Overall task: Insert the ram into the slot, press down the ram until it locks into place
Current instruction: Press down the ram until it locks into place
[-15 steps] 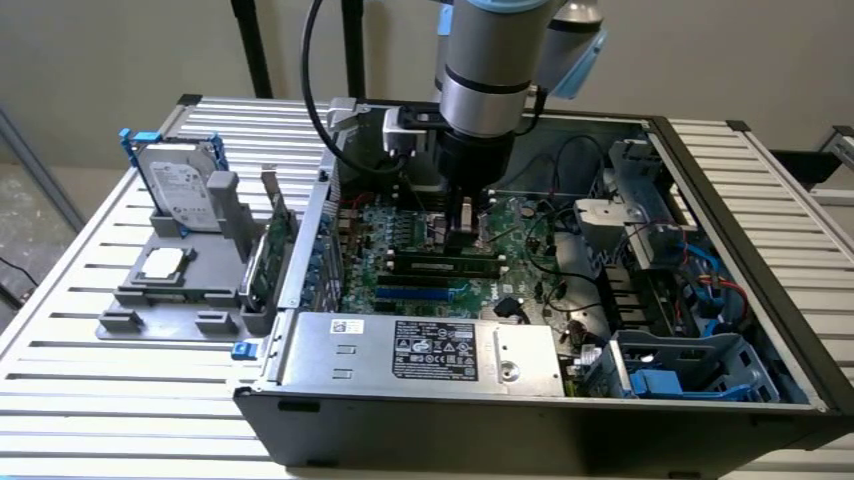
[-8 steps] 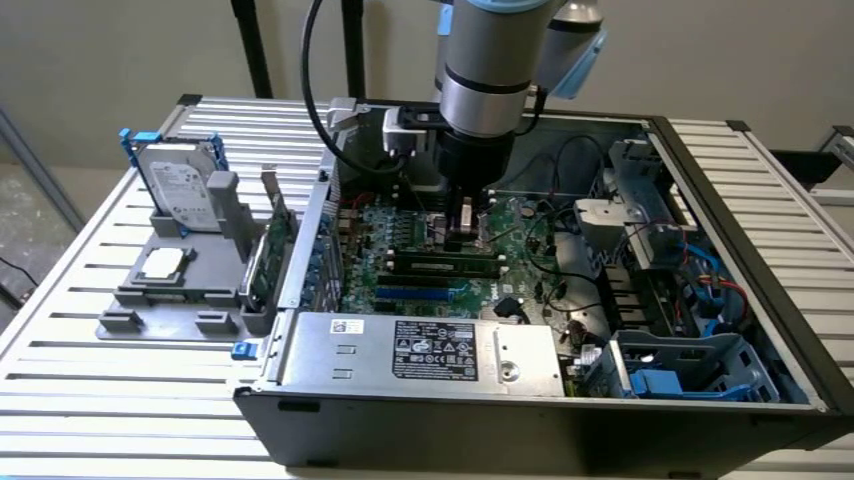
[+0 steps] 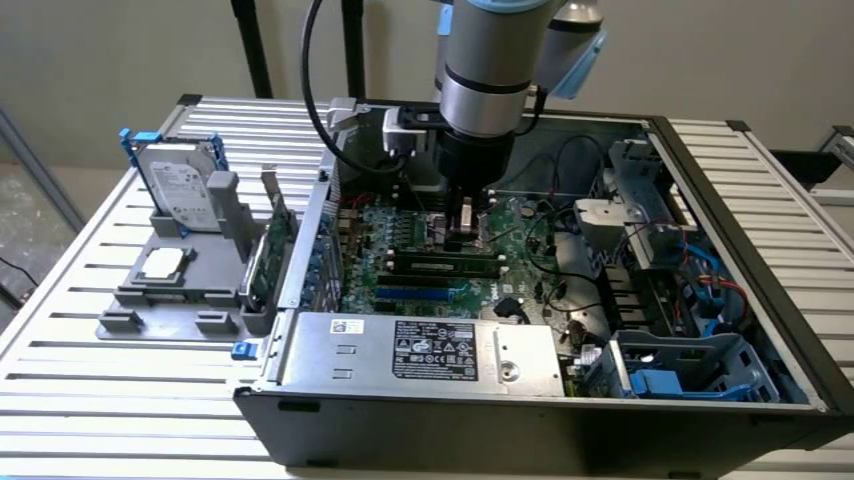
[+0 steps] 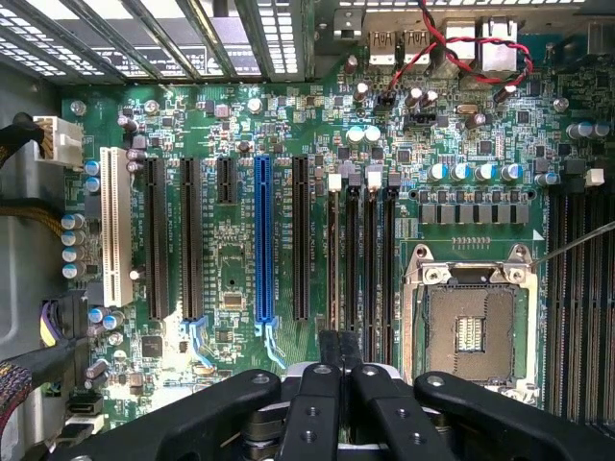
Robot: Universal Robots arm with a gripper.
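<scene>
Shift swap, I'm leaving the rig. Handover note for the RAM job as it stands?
gripper: low over the motherboard, directly above the ram; fingers shut, but whether they grip anything can't be read.
ram: on edge, lying lengthwise along the black slots, at the gripper's tip.
Done: ram brought to the slots.
Left: in the wrist view a ram stick stands in the leftmost of the ram slots near the gripper, but full insertion and locking are unconfirmed.

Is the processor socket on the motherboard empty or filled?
Empty: the processor socket shows bare contacts inside its metal frame, with no chip or cooler on it.
</scene>
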